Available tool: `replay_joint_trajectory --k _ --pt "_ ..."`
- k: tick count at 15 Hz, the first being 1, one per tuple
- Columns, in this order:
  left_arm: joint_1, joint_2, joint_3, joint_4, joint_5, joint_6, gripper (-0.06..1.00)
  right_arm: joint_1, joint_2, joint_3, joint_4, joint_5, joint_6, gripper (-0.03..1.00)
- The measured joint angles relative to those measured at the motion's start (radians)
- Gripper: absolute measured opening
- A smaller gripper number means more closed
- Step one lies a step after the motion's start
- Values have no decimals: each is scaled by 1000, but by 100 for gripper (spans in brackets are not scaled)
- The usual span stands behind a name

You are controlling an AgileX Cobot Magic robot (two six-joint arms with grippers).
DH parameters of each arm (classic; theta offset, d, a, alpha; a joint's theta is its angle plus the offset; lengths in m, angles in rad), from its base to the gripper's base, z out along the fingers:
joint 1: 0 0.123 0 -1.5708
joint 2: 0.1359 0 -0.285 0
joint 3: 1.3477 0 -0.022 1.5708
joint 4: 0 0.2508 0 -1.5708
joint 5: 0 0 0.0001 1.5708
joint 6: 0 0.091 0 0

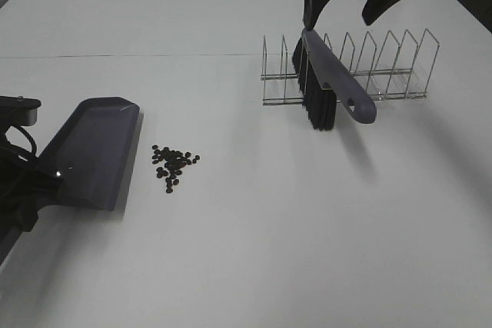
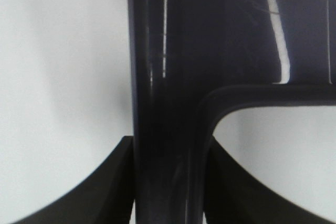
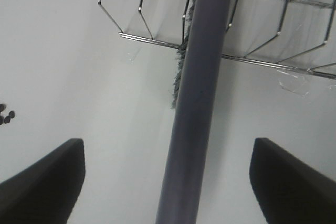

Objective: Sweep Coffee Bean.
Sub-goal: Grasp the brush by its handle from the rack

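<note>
Since the left end effector (image 2: 170, 141) is clamped on the dustpan's handle, with both dark fingers pressed against its sides, you have the dustpan (image 1: 96, 147) placed as the catch. Its long front edge faces the coffee bean (image 1: 174, 165) cluster just beside it. You cannot tell whether that edge touches the white desk (image 1: 254, 251).

The coffee bean cluster is small dark ovals in a loose heap with a few strays at the rim. It lies on bare desk between the dustpan and the wire rack (image 1: 384, 63), much nearer the pan.

The brush (image 1: 332, 86) stands in a slot of the wire rack, black bristles down at the desk. Its purple-grey handle tilts out of the rack, with a hang-hole at the end. The rack props it so the handle is offered for a grasp.

The right end effector (image 1: 338, 19) hangs above the brush with fingers wide apart and nothing held. In the right wrist view the handle runs down the gap and touches neither finger.

Materials:
- The pan and brush handle are smooth moulded plastic with glossy streaks.
- The rack is thin bright wire bent into open loops.
- The bristles are dense and look soft.
- The beans look hard and rounded, so they will likely roll. Close on the handle first, then sweep low and short toward the pan.
</note>
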Motion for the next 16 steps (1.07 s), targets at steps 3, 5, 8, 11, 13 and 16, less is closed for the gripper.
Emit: replay_joint_trajectory --k 3,5,8,11,13,16 --pt "0 0 0 0 3 0 33 6 89 -51 -9 0 45 68" --pt "0 0 0 0 3 0 33 7 150 -107 -14 0 46 66" --pt "0 0 0 0 5 0 33 7 213 -164 -36 -1 46 66" --pt "0 0 0 0 5 0 33 7 238 -172 -36 -1 46 63" --pt "0 0 0 0 5 0 33 7 256 -172 -47 -1 46 63" --pt "0 0 0 -4 6 0 33 7 288 -172 -70 -1 52 63"
